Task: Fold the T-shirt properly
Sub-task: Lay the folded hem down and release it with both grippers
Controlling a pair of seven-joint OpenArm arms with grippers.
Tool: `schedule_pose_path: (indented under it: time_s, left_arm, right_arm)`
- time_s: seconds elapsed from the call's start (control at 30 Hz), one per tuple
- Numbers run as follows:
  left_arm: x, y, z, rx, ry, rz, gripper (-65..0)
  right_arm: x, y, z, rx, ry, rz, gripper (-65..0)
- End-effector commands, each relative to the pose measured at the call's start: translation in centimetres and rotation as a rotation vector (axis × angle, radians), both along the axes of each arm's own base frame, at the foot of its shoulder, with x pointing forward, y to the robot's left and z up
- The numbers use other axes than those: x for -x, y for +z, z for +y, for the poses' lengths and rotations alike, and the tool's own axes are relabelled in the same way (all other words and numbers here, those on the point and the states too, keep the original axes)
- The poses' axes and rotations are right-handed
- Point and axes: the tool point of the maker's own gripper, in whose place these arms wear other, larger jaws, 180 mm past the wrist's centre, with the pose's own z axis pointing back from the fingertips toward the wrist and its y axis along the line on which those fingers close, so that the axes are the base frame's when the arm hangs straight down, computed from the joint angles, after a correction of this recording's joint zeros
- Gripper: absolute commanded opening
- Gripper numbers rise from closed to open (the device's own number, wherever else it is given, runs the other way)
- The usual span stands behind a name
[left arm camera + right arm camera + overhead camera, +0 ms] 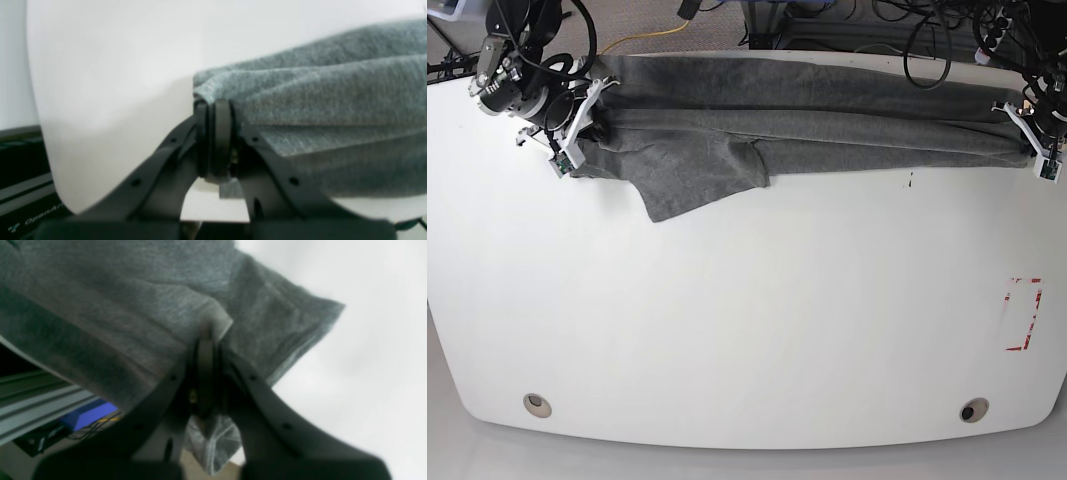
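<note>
The heather-grey T-shirt (pixel 797 120) lies stretched in a long band along the far edge of the white table (pixel 747 310), with a sleeve flap (pixel 697 185) hanging toward the near side at the left. My left gripper (pixel 1030 132) is shut on the shirt's right end; in the left wrist view its jaws (pixel 213 110) pinch a bunched corner of cloth (pixel 317 100). My right gripper (pixel 587 120) is shut on the shirt's left end; in the right wrist view its jaws (pixel 206 346) clamp a fold of the shirt (pixel 116 306).
Cables and equipment (pixel 907 25) lie beyond the table's far edge. A red-marked rectangle (pixel 1023 315) is on the table at the right. Two round holes (pixel 537 404) (pixel 972 409) sit near the front edge. An aluminium rail (pixel 36 400) and a blue item (pixel 88 413) show below the table.
</note>
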Motion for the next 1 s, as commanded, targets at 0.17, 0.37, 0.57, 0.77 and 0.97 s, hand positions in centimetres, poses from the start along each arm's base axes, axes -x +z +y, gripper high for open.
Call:
schedule_pose_path:
  time_s: [0.17, 0.37, 0.57, 0.77, 0.97]
  left_arm:
    - [0.3, 0.6, 0.8, -0.036, -0.003, 0.002, -52.2]
    - [0.2, 0.7, 0.6, -0.034, -0.008, 0.0, -31.4]
    - [-1.3, 3.5, 0.0, -0.061, -0.022, -0.046, -31.2]
    - [-2.2, 6.2, -1.0, -0.029, -0.032, -0.135, -31.2]
    - [-1.9, 3.8, -1.9, -0.024, -0.001, -0.057, -31.2]
  right_arm:
    - [0.5, 0.0, 0.1, -0.007, -0.011, -0.001, -44.5]
    - [0.8, 0.2, 0.3, -0.009, -0.004, -0.005, -23.6]
    - [0.1, 1.6, -0.3, -0.075, -0.062, -0.06, -22.2]
    - [-1.9, 3.7, 1.1, -0.182, -0.048, -0.144, -22.7]
    - [-4.6, 4.0, 1.0, -0.222, -0.072, -0.184, -22.7]
